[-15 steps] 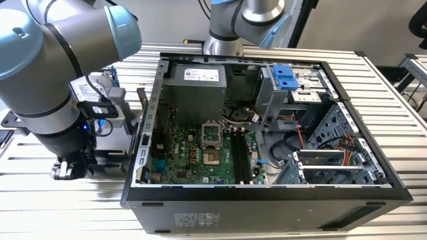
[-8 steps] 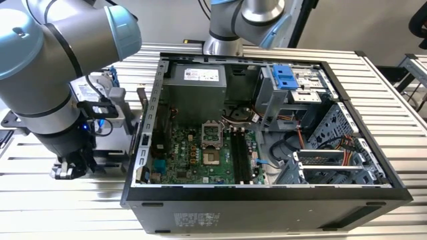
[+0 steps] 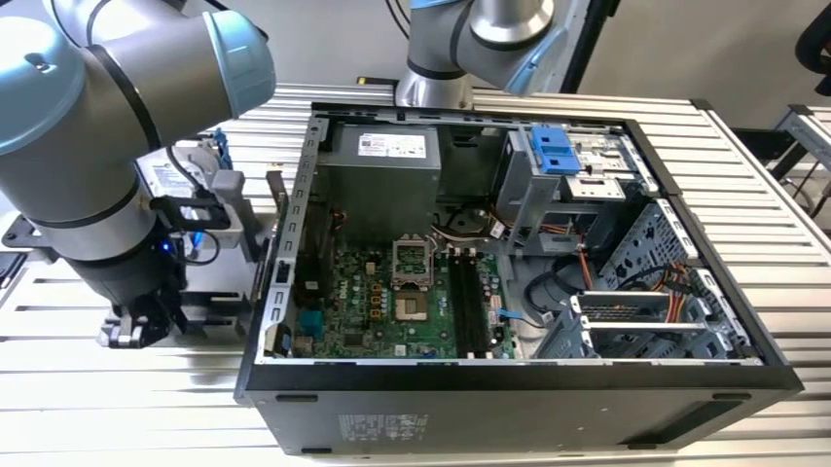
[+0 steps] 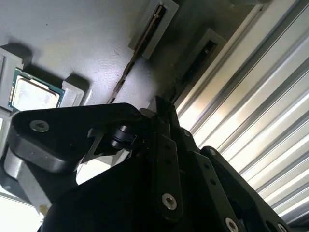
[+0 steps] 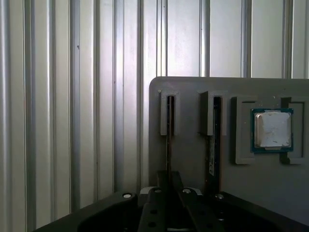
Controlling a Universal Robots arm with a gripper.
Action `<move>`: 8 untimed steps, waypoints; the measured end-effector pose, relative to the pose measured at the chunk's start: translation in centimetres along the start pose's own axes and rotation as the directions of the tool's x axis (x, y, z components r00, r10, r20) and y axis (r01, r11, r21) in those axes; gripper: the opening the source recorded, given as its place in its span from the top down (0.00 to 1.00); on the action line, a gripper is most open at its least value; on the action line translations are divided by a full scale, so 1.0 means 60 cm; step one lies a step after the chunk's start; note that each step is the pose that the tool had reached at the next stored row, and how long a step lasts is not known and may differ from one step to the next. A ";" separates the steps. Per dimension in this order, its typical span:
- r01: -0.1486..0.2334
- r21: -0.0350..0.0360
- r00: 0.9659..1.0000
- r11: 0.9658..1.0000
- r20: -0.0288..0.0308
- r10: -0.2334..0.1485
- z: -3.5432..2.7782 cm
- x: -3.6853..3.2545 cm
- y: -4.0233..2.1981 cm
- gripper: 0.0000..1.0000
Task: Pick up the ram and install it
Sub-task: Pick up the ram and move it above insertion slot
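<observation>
Arm and tool: at the exterior view's left, the arm reaches down beside the open computer case, with the tool low over the ribbed worktop.
Tool's grip: it is clenched; in the first wrist view the tool sits right at the near end of the ram.
Ram: the ram stands on edge in a slot of the grey tray, the slot farther from the square chip.
Tray neighbours: a second strip stands in the next slot, between the ram and the chip.
Case: in the exterior view's middle, the motherboard lies open, its long black slots showing nothing seated in them.
Step in hand: the pick-up, by my reckoning; the installing is not yet begun.
Next move calls for: a firm hold on the thin edges and a straight pull along the tray slot, so the strip neither binds nor tilts against its neighbour.
</observation>
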State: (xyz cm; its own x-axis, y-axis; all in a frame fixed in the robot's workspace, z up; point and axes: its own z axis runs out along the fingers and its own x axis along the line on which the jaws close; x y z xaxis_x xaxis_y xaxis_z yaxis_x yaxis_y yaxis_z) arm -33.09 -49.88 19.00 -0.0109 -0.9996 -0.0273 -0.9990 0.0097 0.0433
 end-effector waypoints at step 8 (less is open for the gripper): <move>0.000 0.000 1.000 1.000 0.000 0.000 0.000 0.000 0.000 1.00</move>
State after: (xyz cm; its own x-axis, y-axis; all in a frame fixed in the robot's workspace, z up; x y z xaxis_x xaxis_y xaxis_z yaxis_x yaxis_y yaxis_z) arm -33.09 -49.86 19.01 -0.0109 -0.9996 -0.0272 -0.9990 0.0097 0.0433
